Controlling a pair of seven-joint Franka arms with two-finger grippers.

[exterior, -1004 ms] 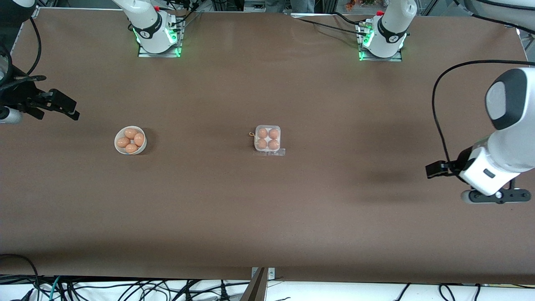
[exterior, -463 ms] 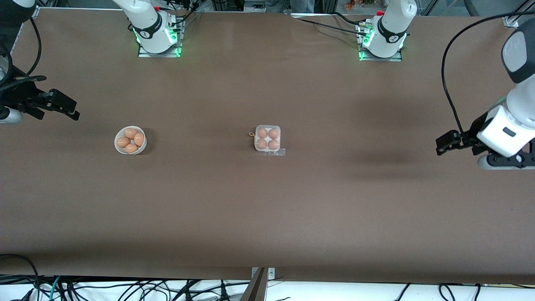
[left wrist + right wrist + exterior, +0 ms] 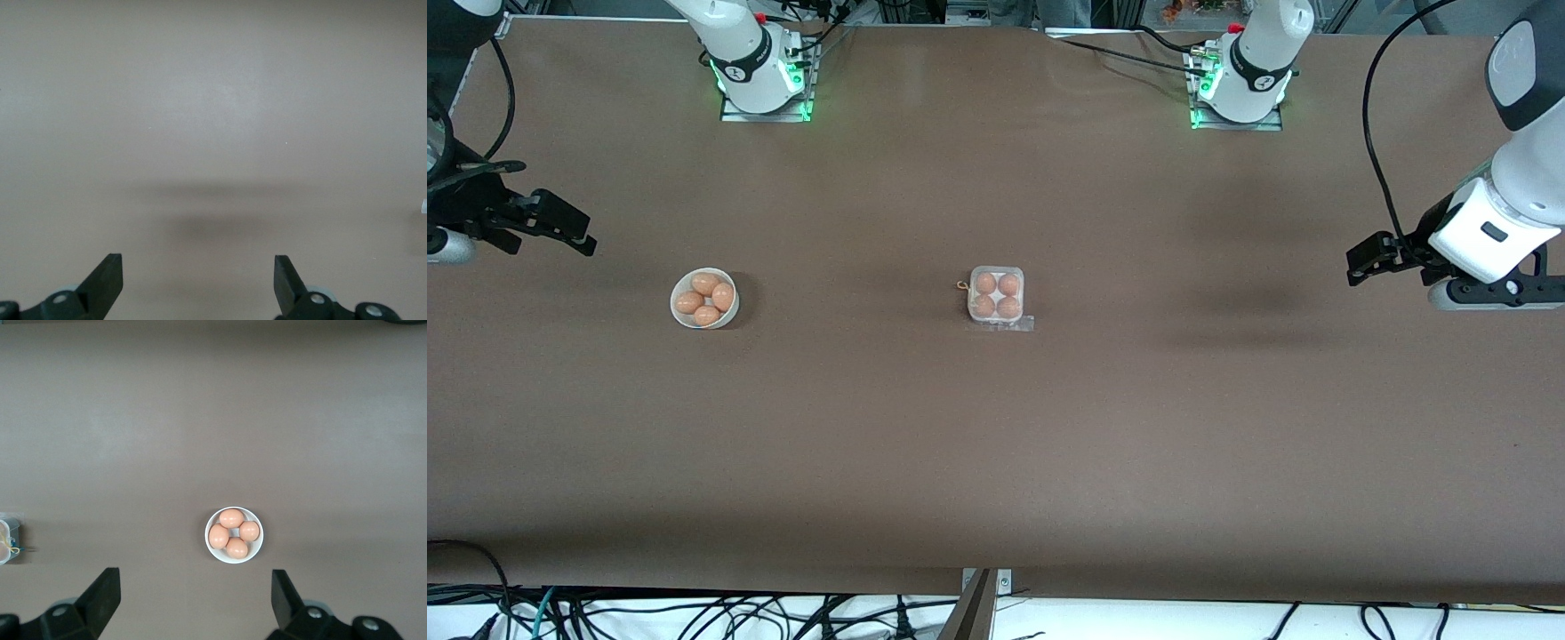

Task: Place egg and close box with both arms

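Your left gripper (image 3: 1360, 263) hangs high over the bare table (image 3: 1227, 444) at the left arm's end, with its fingers (image 3: 107, 277) spread wide and nothing between them. Your right gripper (image 3: 574, 233) is up over the right arm's end, also with fingers (image 3: 103, 593) parted and empty; its wrist view looks straight down on the white bowl (image 3: 212, 547), which holds four eggs.

The box (image 3: 996, 295) sits in the middle of the table, well apart from both grippers. All four cells show an egg (image 3: 985, 283) inside. The clear lid seems to lie down over them, but you cannot be sure from here that it is snapped. A thin clear flap (image 3: 1014, 324) lies at the edge nearer to the front camera.

I judge the task is nearly finished, and the right arm is parked away while the left is still moving back. If you must check the closure, bring one gripper down beside the box to steady the tray, and let the other press gently on the lid near the flap. Press slowly, because the light tray can slide on this smooth cloth, and the eggs under the lid can crack.
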